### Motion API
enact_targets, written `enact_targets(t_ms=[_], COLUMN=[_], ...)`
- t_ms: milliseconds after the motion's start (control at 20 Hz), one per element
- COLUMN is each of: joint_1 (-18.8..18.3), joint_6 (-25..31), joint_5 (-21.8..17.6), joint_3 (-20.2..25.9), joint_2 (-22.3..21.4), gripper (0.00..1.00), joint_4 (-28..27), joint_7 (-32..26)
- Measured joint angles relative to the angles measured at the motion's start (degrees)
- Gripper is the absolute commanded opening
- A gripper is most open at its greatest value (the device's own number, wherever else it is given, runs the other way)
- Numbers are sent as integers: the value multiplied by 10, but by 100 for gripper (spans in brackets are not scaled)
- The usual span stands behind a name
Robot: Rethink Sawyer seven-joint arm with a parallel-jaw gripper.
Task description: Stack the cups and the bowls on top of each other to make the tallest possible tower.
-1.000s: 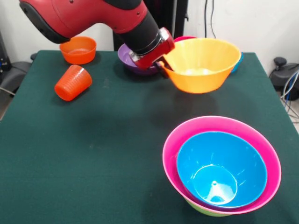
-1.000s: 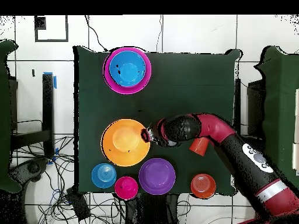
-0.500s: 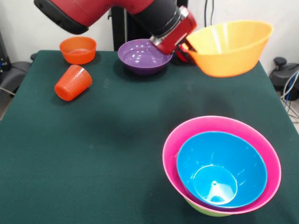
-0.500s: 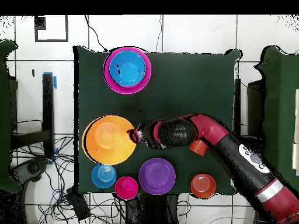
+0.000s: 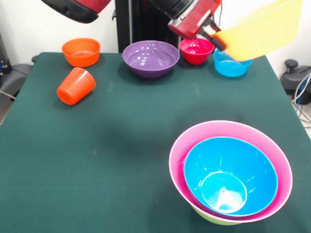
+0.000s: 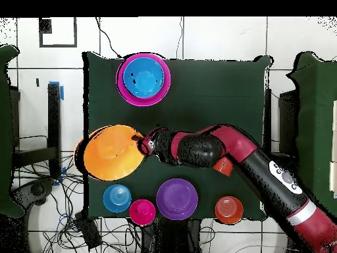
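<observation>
My gripper (image 5: 214, 33) is shut on the rim of the large orange bowl (image 5: 265, 29) and holds it tilted high above the table's far right; overhead, the gripper (image 6: 139, 143) and bowl (image 6: 108, 153) show at the table's left edge. The tower (image 5: 228, 125) stands front right: a big pink bowl holding a blue bowl (image 5: 243, 165), with a green rim (image 5: 209, 217) beneath; it also shows overhead (image 6: 143, 79). The orange-red cup (image 5: 75, 86) lies on its side at left, partly under the arm overhead (image 6: 224, 167).
Along the far edge of the green table (image 5: 121, 145) stand a small orange bowl (image 5: 81, 51), a purple bowl (image 5: 150, 58), a magenta-red bowl (image 5: 196, 50) and a small blue bowl (image 5: 231, 67). Cables and chairs surround the table.
The arm has lifted the orange bowl higher and carried it toward the right of the front view, tilting it more. The small magenta-red and blue bowls behind it are now uncovered.
</observation>
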Motion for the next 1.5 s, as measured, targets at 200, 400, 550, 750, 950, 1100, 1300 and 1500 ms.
enact_targets(t_ms=[200,400,550,750,950,1100,1300,1500], joint_1=[0,0,0,0,0,0,0,4], joint_6=[-2,-2,-1,-1,-1,-1,-1,-1], joint_5=[-2,-3,-3,-3,-5,-8,-13,-15], joint_3=[51,83,106,127,149,159,159,159], joint_2=[27,49,67,90,122,146,161,169], gripper=[0,0,0,0,0,0,0,0], joint_4=[-1,-5,-14,-27,-45,-61,-80,-110], joint_7=[-11,-36,-69,-113,-177,-237,-293,-341])
